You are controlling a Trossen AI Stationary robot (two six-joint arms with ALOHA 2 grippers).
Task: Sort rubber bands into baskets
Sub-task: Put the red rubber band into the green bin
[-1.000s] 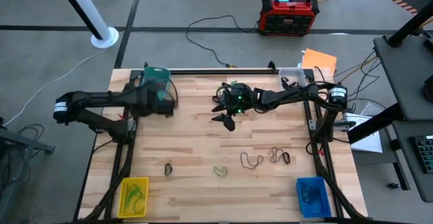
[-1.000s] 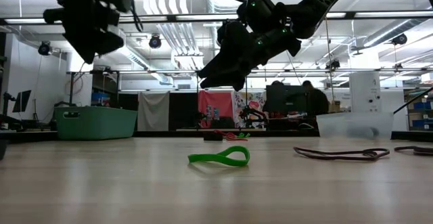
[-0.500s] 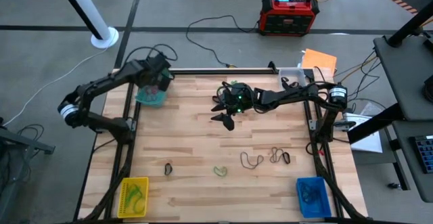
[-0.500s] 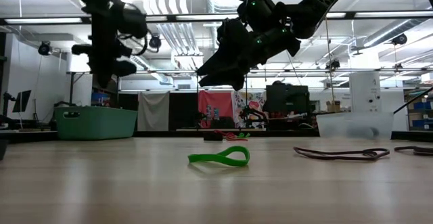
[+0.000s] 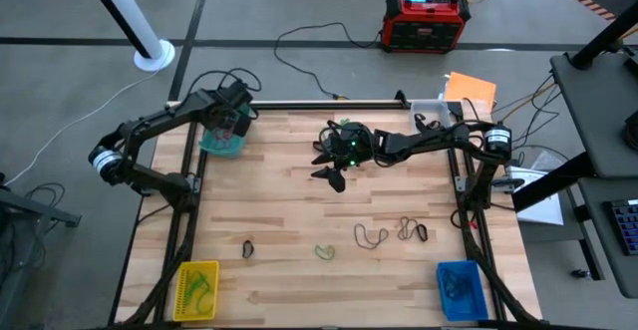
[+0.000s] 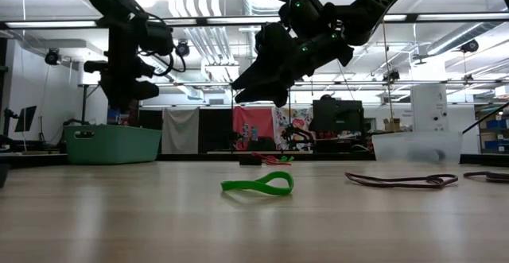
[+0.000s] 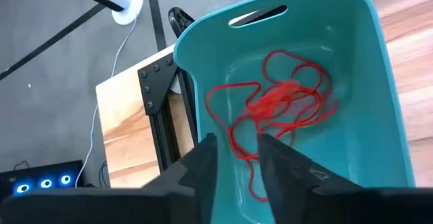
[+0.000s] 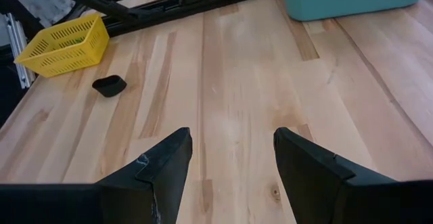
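High view has your left pincer (image 5: 231,121) up at the bench's (image 5: 299,210) eleven o'clock corner, hanging right over the teal basket (image 5: 221,143). Left wrist view looks straight down into that teal basket (image 7: 352,41), and a tangle of red rubber bands (image 7: 281,105) lies on its floor (nothing sits between the fingers (image 7: 203,163), which stand a little apart).

Your right pincer (image 5: 334,175) hovers above the middle of the bench toward twelve o'clock, fingers (image 8: 162,166) wide apart and empty, bare wood showing between them.

Loose bands lie across the six o'clock half of the bench: a black rubber band (image 5: 247,247) around seven, a green rubber band (image 5: 323,252) at six, and a brownish rubber band (image 5: 370,235) with darker ones (image 5: 413,230) toward five. Low view puts that green rubber band (image 6: 257,185) flat on the wood, nearest the camera.

Yellow basket (image 5: 197,289) sits in the seven o'clock corner with bands inside, blue basket (image 5: 460,287) in the five o'clock corner, clear basket (image 5: 431,109) up at one o'clock.
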